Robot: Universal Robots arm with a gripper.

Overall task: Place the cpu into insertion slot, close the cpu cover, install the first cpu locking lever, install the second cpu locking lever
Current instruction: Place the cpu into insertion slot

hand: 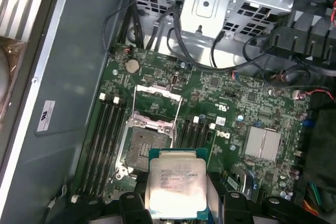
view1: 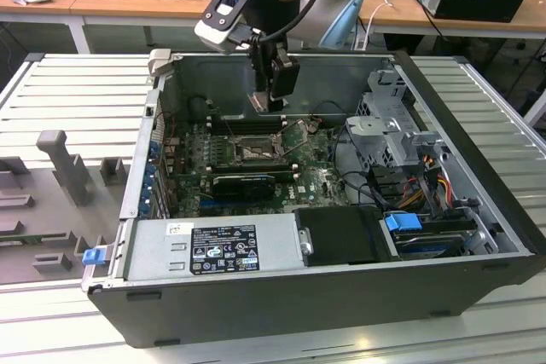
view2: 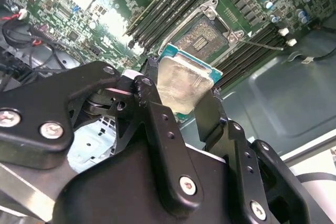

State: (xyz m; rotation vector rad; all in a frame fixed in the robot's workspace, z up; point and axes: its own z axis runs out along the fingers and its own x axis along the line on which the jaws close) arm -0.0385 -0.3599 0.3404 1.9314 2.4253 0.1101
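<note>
My gripper [view1: 266, 101] hangs inside the open computer case, shut on the cpu [hand: 177, 182], a flat square chip with a pale silver top. In both wrist views the black fingers [view2: 152, 100] clamp the chip's two opposite edges, and the cpu [view2: 184, 85] is held in the air. The insertion slot [hand: 144, 144] lies bare on the green board, just past the chip's edge, its dark pin field showing. The cpu cover [hand: 156, 88] is swung open, lying beyond the slot. In the exterior view the slot [view1: 256, 151] sits below and slightly toward me from the gripper. A thin wire lever [view2: 257, 43] sticks out beside the slot.
Memory slots [hand: 107, 129] flank the socket. A black ribbed block [view1: 243, 183] lies in front of it. The metal drive cage [view1: 388, 130] with cables stands at the exterior view's right, the power supply [view1: 213, 249] at the front. Case walls [view1: 158, 117] close in the board.
</note>
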